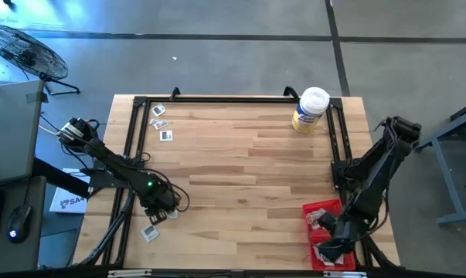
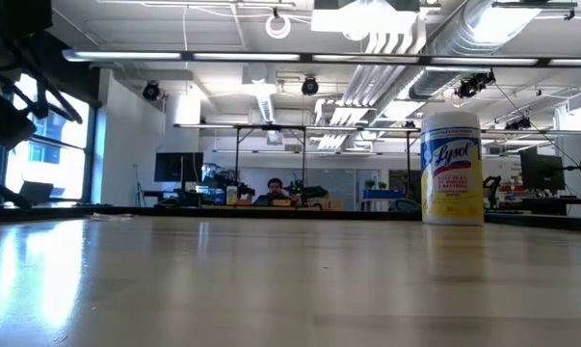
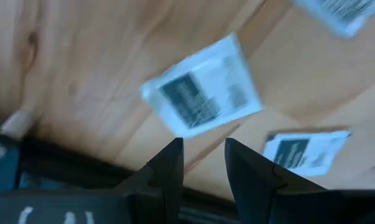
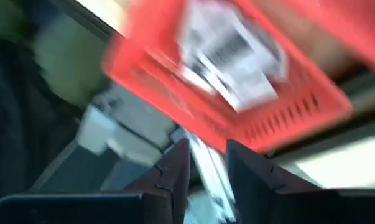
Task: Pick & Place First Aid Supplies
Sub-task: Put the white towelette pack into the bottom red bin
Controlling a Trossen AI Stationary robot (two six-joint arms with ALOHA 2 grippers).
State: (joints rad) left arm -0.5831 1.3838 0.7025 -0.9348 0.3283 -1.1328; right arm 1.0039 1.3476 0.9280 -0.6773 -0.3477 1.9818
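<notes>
Wood table (image 1: 248, 170): pale planks edged by a black frame (image 1: 136, 147).
Left gripper (image 1: 161, 202): low over the table's near left part; its 2 dark fingers (image 3: 168, 171) stand a little apart with nothing between them.
Packets by the left gripper: 1 white packet (image 3: 203, 93) lies flat on the wood just ahead of the jaw tips; a 2nd packet (image 3: 305, 152) lies just beside them, and a 3rd (image 3: 339, 12) lies farther ahead.
Packet at the near left edge (image 1: 149, 232): on the wood, just beside the left gripper.
Far packets (image 1: 161, 122): 3 small ones in the far left corner, well apart from both jaws.
Jar (image 1: 311, 109): yellow with a white lid, upright at the far edge, well apart from both jaws.
Red tray (image 1: 319, 211): at the near right edge, holding white packets (image 4: 237, 56).
Right gripper (image 1: 331, 249): over the tray's near end; fingers (image 4: 171, 171) parted, with a blurred pale metal strip beyond the tray showing in the gap.
</notes>
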